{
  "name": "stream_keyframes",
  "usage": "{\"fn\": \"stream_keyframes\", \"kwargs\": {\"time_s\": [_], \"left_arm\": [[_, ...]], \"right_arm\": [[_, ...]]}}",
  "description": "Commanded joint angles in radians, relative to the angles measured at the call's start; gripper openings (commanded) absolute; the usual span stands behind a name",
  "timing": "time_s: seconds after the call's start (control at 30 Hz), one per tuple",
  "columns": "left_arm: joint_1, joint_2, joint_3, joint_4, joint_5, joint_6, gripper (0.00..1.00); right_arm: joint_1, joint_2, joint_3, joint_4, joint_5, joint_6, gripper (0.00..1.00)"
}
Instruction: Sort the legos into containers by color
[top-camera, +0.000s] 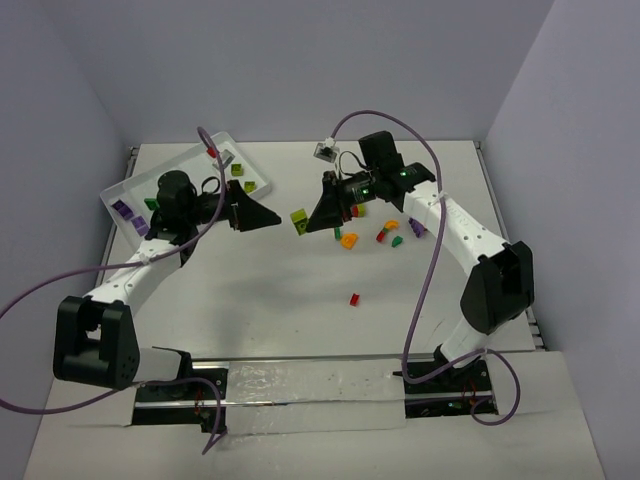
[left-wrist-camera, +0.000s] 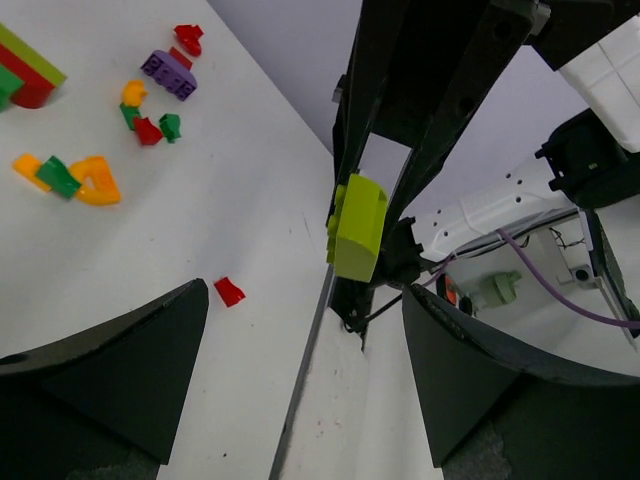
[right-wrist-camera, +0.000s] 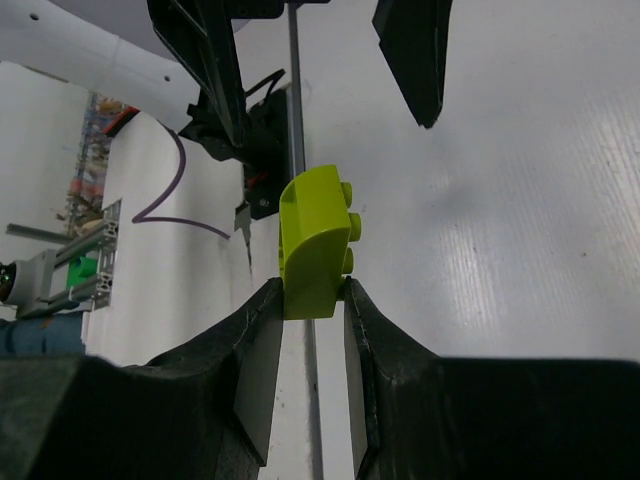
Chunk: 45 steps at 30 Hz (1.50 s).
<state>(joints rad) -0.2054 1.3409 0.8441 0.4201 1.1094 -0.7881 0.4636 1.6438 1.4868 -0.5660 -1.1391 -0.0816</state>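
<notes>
My right gripper (top-camera: 306, 224) is shut on a lime brick (top-camera: 299, 219), held above the table at centre; in the right wrist view the brick (right-wrist-camera: 316, 245) sticks out from between the fingertips of the gripper (right-wrist-camera: 312, 297). My left gripper (top-camera: 270, 215) is open and empty, facing the lime brick (left-wrist-camera: 358, 228) from the left with a short gap. The white tray (top-camera: 190, 165) lies at the back left with purple (top-camera: 122, 208), green, lime (top-camera: 237, 170) and red bricks in its compartments. Loose bricks lie right of centre: orange (top-camera: 349, 240), red (top-camera: 383, 236), green (top-camera: 397, 241), purple (top-camera: 417, 228).
A lone red brick (top-camera: 354, 299) lies nearer the front, also in the left wrist view (left-wrist-camera: 229, 291). A small white object (top-camera: 325, 151) sits on the purple cable behind the right gripper. Walls close off the back and both sides.
</notes>
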Motion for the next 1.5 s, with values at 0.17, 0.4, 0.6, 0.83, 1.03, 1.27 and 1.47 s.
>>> {"fn": "stream_keyframes", "kwargs": {"time_s": [0.17, 0.4, 0.6, 0.83, 1.03, 1.27, 1.47], "left_arm": [[-0.051, 0.007, 0.073, 0.077, 0.021, -0.036, 0.87], [-0.082, 0.014, 0.074, 0.080, 0.026, -0.040, 0.81], [-0.097, 0.027, 0.088, 0.073, 0.030, -0.034, 0.73], [-0.109, 0.040, 0.093, 0.059, 0.041, -0.025, 0.57], [-0.109, 0.050, 0.112, 0.010, 0.044, 0.014, 0.25], [-0.057, 0.126, 0.269, -0.331, -0.043, 0.267, 0.00], [0.080, 0.375, 0.593, -0.555, -0.470, 0.467, 0.00]], "right_arm": [[0.036, 0.006, 0.045, 0.073, -0.053, 0.065, 0.12], [0.043, 0.020, 0.061, 0.078, -0.064, 0.074, 0.13], [0.046, 0.030, 0.079, 0.075, -0.064, 0.076, 0.13], [0.044, 0.042, 0.089, 0.078, -0.056, 0.080, 0.13], [0.044, 0.057, 0.101, 0.080, -0.041, 0.092, 0.25], [0.000, 0.057, 0.078, 0.081, -0.002, 0.117, 1.00], [-0.113, 0.010, 0.029, 0.067, 0.189, 0.094, 1.00]]}}
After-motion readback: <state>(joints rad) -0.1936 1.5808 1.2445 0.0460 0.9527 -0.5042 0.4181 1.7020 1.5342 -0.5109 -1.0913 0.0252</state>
